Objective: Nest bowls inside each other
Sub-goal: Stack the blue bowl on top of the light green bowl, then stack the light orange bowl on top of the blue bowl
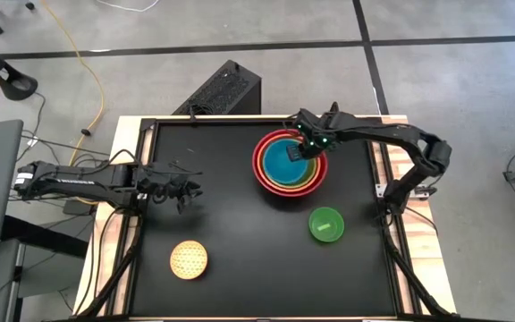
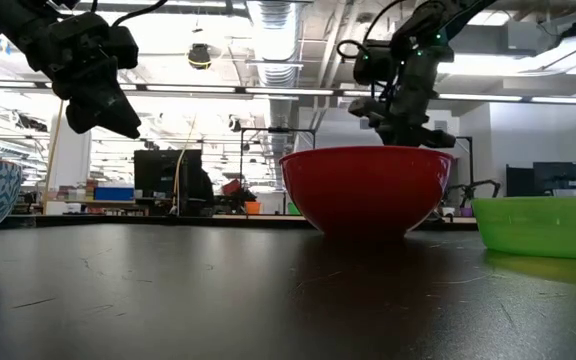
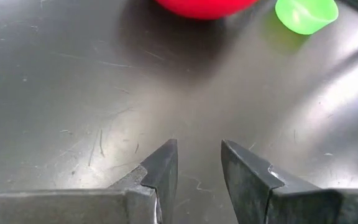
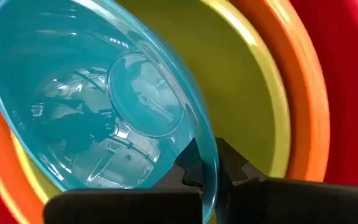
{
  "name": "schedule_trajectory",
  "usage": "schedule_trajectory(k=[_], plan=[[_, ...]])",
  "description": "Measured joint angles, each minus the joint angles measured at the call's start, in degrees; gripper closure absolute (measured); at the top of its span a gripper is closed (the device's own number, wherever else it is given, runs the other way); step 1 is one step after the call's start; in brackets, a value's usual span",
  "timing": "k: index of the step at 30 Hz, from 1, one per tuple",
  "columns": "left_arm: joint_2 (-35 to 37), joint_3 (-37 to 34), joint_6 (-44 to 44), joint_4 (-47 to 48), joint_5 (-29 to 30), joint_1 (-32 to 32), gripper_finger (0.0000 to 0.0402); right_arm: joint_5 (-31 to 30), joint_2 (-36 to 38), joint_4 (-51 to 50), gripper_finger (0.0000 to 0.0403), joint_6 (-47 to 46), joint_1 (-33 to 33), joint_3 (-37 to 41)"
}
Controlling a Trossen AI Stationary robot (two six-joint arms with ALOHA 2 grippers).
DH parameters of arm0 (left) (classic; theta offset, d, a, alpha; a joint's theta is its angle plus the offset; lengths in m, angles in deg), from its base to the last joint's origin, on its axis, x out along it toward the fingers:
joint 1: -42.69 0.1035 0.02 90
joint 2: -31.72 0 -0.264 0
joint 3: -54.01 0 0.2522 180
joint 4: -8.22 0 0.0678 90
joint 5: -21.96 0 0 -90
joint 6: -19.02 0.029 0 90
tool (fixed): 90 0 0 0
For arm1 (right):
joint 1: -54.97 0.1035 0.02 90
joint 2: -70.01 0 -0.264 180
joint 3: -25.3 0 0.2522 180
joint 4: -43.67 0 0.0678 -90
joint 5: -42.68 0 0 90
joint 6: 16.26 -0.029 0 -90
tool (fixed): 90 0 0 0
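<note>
A red bowl (image 1: 262, 170) stands on the black table with an orange bowl (image 4: 303, 93) and a lime bowl (image 4: 247, 81) nested in it. Over them a teal bowl (image 1: 284, 159) sits tilted, with my right gripper (image 4: 207, 158) shut on its rim. A dotted yellow bowl (image 1: 189, 259) rests on its base near the front left. A small bright green bowl (image 1: 325, 224) stands in front of the stack. My left gripper (image 1: 189, 190) hovers open above bare table at the left, holding nothing. My right gripper pinches the teal bowl's rim (image 4: 205, 140) on the stack's far-right side, one finger inside the bowl and one outside. The fingers come steeply from above. The bowl tilts inside the lime bowl; I cannot tell whether its underside touches it.
The table has a raised black rim (image 1: 240, 120). A black box (image 1: 222, 89) stands on the floor beyond the far edge. Open tabletop lies between my left gripper and the stack (image 3: 166, 93).
</note>
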Motion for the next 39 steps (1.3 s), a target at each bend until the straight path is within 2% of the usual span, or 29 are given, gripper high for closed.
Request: schedule_trajectory(k=[12,23,31,39], plan=[[0.0,0.0,-1.2,0.0,-0.9,0.0,0.0289,-2.5,-0.7,-1.4,0.0373,-0.2,0.0,0.0],[0.0,0.0,-1.7,0.0,-1.4,0.0,0.0289,-3.2,-0.7,-1.7,0.0282,-0.2,0.0,0.0],[0.0,0.0,-1.8,0.2,-2.2,0.0,0.0289,-2.9,1.4,-5.9,0.0208,-0.2,-0.1,0.0],[0.0,0.0,-0.7,0.2,-2.0,0.0,0.0289,2.7,9.6,-6.9,0.0184,-2.6,1.4,0.0]])
